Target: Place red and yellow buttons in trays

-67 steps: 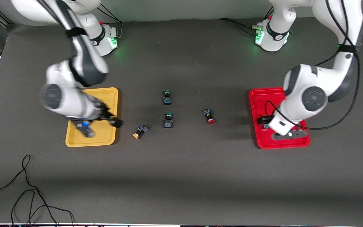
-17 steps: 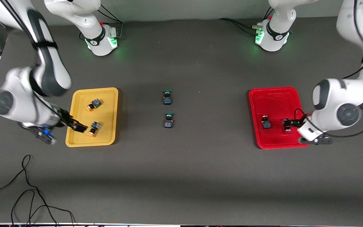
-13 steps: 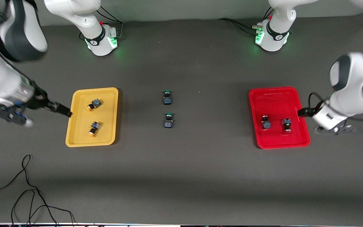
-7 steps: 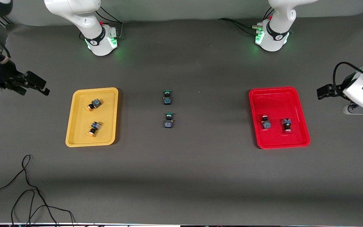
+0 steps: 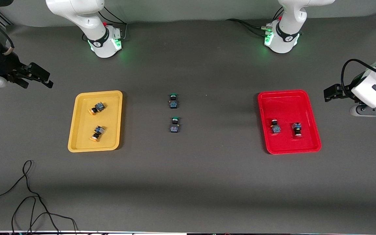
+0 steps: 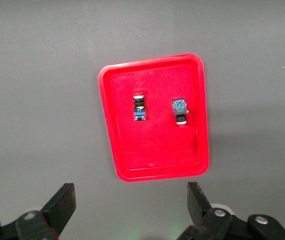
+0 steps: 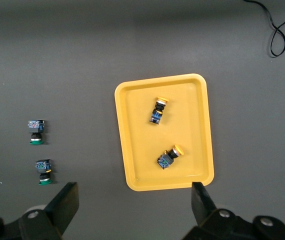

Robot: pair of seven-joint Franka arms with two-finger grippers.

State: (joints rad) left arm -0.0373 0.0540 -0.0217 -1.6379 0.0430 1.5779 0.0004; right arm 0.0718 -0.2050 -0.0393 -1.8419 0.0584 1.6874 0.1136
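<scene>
Both grippers hang empty and spread wide, clear of the trays. From the front view, the right gripper (image 5: 36,76) is over bare table at the right arm's end, past the yellow tray (image 5: 77,130), and the left gripper (image 5: 333,93) is over bare table at the left arm's end, just past the red tray (image 5: 312,107). Two yellow-capped buttons (image 5: 97,108) (image 5: 97,133) lie on their sides in the yellow tray, well apart from each other. Two red-capped buttons (image 5: 275,126) (image 5: 297,129) lie side by side in the red tray. Two green-capped switches (image 5: 173,101) (image 5: 174,125) sit on the table between the trays, untouched, as the task wants.

From the left wrist view, the left gripper's fingers (image 6: 62,205) stand far apart with nothing between them, looking down on the red tray (image 6: 117,160) and its two buttons (image 6: 139,106) (image 6: 180,112).

From the right wrist view, the right gripper's fingers (image 7: 65,202) are equally wide and empty above the yellow tray (image 7: 125,150), its two buttons (image 7: 157,111) (image 7: 168,158) inside and the green pair (image 7: 35,131) (image 7: 43,171) beside it on the table.

All four buttons appear sorted by colour; I judge the task done, with nothing left to place.
</scene>
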